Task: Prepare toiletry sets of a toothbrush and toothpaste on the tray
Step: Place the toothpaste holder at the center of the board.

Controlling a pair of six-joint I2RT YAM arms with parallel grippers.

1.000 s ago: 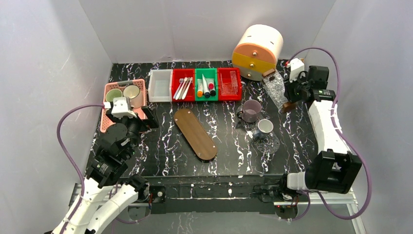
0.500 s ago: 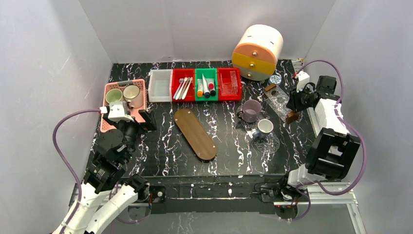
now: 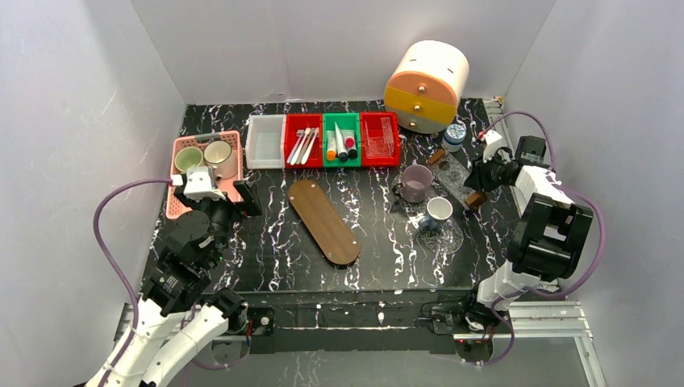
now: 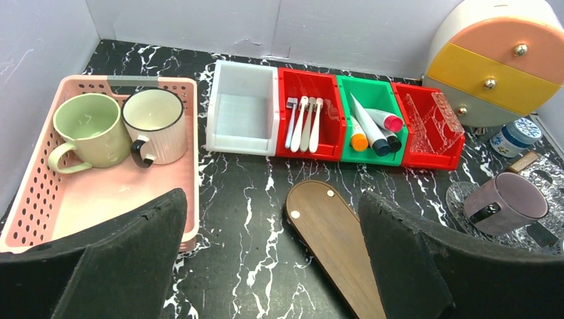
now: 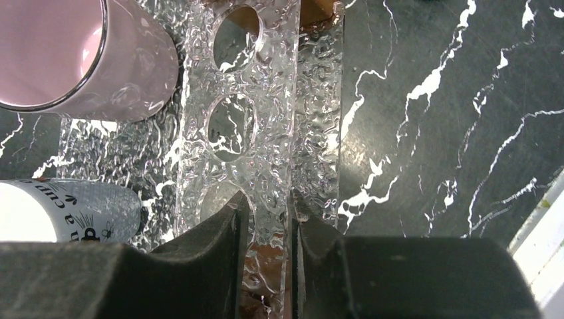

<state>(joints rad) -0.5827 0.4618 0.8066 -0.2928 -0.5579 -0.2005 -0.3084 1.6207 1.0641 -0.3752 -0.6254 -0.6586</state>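
Note:
Four slim toothbrushes (image 3: 303,146) lie in a red bin and also show in the left wrist view (image 4: 304,123). Four tubes (image 3: 341,145) with orange, pink and two dark caps lie in the green bin beside it (image 4: 372,129). The oval wooden tray (image 3: 324,220) lies bare mid-table (image 4: 339,246). My left gripper (image 3: 244,198) is open and empty, high beside the pink basket. My right gripper (image 3: 477,179) is shut on a clear textured holder with round holes (image 5: 246,119) at the right of the table (image 5: 265,226).
A pink basket (image 3: 179,193) holds two mugs at the left. A white bin (image 3: 265,141) and a red bin with a clear item (image 3: 379,139) flank the row. A round drawer unit (image 3: 427,76), small jar (image 3: 456,133), purple mug (image 3: 417,181) and white cup (image 3: 440,210) stand at the right.
My right arm has drawn back and lowered the clear holder toward the table beside the purple mug, uncovering the small jar. My left arm has barely shifted.

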